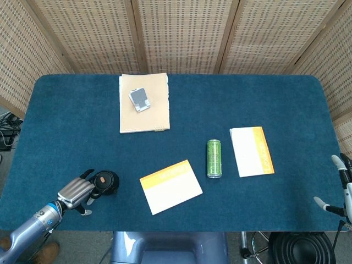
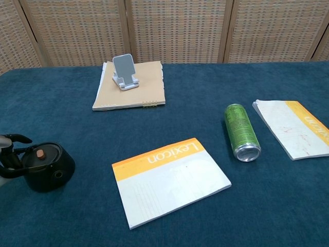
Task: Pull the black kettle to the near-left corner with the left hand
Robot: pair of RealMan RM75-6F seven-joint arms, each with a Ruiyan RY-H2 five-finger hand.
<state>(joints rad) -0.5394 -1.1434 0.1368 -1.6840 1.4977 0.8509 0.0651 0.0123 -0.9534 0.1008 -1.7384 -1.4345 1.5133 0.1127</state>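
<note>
The black kettle (image 1: 105, 182) (image 2: 49, 168) stands upright on the blue table (image 1: 71, 126), close to its near-left corner, with a small orange knob on its lid. My left hand (image 1: 75, 192) (image 2: 8, 154) lies just left of it and grips the handle on the kettle's left side; in the chest view the frame edge cuts off most of the hand. My right hand (image 1: 342, 188) hangs off the table's right edge, fingers apart, holding nothing.
A white and orange notebook (image 1: 170, 187) (image 2: 169, 180) lies right of the kettle. Further right are a green can (image 1: 214, 158) on its side and a second notebook (image 1: 251, 151). A tan pad (image 1: 151, 113) with a phone stand (image 1: 139, 99) sits at the back left.
</note>
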